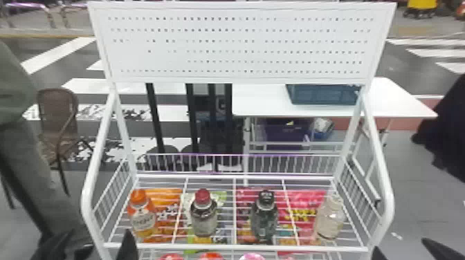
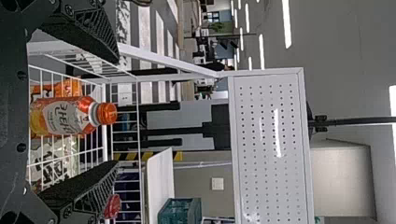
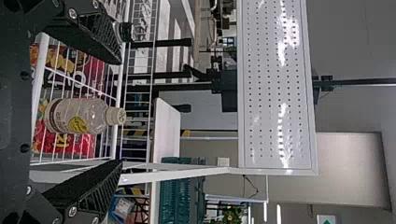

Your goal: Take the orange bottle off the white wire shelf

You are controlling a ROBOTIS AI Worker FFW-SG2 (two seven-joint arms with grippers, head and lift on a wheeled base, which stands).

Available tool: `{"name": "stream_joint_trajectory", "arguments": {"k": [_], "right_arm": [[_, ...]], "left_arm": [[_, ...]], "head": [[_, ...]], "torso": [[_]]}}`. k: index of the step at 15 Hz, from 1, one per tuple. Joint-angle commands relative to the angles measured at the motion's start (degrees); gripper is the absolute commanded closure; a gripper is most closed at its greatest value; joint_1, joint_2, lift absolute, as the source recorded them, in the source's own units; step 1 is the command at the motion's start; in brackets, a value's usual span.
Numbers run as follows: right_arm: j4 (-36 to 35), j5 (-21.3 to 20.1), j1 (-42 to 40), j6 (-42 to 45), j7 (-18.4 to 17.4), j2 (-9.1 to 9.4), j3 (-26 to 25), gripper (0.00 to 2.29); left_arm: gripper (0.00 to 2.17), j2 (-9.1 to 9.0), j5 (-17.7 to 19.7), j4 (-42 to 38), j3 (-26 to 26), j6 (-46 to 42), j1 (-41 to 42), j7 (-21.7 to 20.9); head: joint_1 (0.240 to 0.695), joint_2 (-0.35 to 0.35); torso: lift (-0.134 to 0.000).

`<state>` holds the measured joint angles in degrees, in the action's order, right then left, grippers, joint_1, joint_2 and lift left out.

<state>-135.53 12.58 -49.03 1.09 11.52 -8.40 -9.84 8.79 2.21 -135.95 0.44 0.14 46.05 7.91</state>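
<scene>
The orange bottle (image 1: 142,216) with an orange cap stands upright at the left end of the white wire shelf (image 1: 235,247). My left gripper (image 1: 97,242) is at the bottom edge, near the shelf's front left corner. In the left wrist view, the left gripper (image 2: 116,112) is open, and the orange bottle (image 2: 70,115) shows between its spread fingers, touching neither. My right gripper (image 1: 405,247) is low, outside the shelf's right end. In the right wrist view, the right gripper (image 3: 121,112) is open, with a clear bottle (image 3: 79,115) showing between its fingers.
A red-capped bottle (image 1: 203,212), a black-capped bottle (image 1: 264,216) and the clear bottle (image 1: 329,217) share the shelf. White side rails (image 1: 90,183) slope up at both ends to a perforated panel (image 1: 238,45). Bright packets lie below the wires.
</scene>
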Motion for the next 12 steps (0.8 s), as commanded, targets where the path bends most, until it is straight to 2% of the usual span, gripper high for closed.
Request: {"name": "stream_joint_trajectory", "arguments": {"k": [1, 9, 12], "right_arm": [[0.0, 0.0, 0.0, 0.2, 0.0, 0.05, 0.0, 0.15], [0.0, 0.2, -0.3, 0.2, 0.0, 0.14, -0.3, 0.15], [0.0, 0.3, -0.4, 0.2, 0.0, 0.05, -0.3, 0.15]], "left_arm": [[0.13, 0.00, 0.1, 0.0, 0.0, 0.0, 0.1, -0.1], [0.13, 0.18, 0.7, 0.4, -0.6, 0.2, 0.1, 0.0], [0.13, 0.35, 0.7, 5.5, -2.5, -0.5, -1.2, 0.4]], "head": [[0.499, 0.000], [0.499, 0.000], [0.499, 0.000]], "torso": [[0.000], [0.000], [0.000]]}}
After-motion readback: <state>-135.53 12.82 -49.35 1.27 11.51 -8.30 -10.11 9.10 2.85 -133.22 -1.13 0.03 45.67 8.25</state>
